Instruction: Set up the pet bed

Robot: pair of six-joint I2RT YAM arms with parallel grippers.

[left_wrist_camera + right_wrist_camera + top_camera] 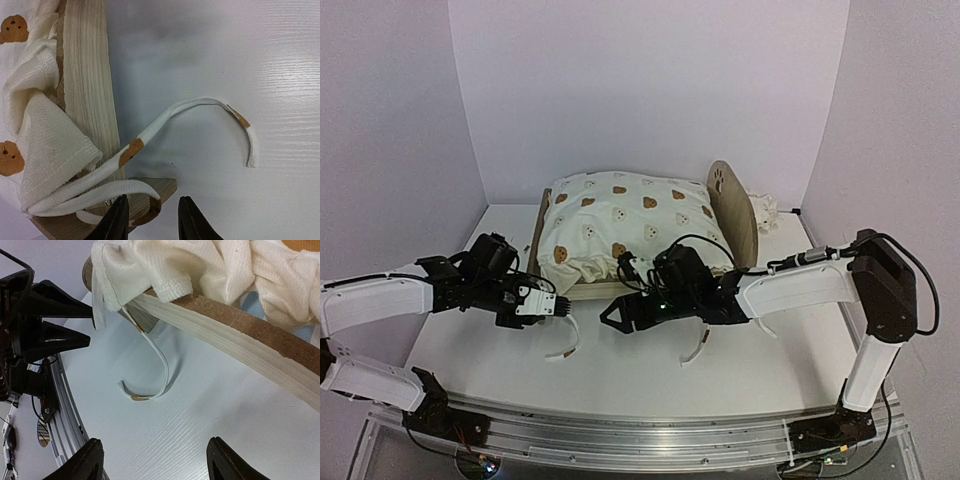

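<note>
**Pet bed set-up, partly complete; positions given relative to the pet bed.**

Off the near-left corner of the pet bed (536,232) we find the left gripper (152,220). Its jaws stand partly apart with the frame's corner and a loop of white tie showing between them. They grasp nothing, and their tips lie just beside the fabric bunched at that corner. From the same corner the near-left tie (200,107) curls out loose across the tabletop, fastened to nothing.

The bed frame is the one container here. It holds the bear-print cushion (630,215), which fills it but sits rumpled and spills over the near rail. In the right wrist view a little of the blue base (305,332) shows beneath the cushion.

In front of the near rail, towards its middle, the right gripper (608,320) points leftward. Its jaws are released wide and empty. Further right, the near-right tie (695,345) also trails free on the tabletop.

At the right end rises the headboard (735,210). Just behind it, outside the frame, lies a cream bundle (766,210). We take it for the pillow but cannot confirm this.

We judge the task roughly half done: the cushion is in the bed. It remains to secure the ties, smooth the cushion and place the pillow.
</note>
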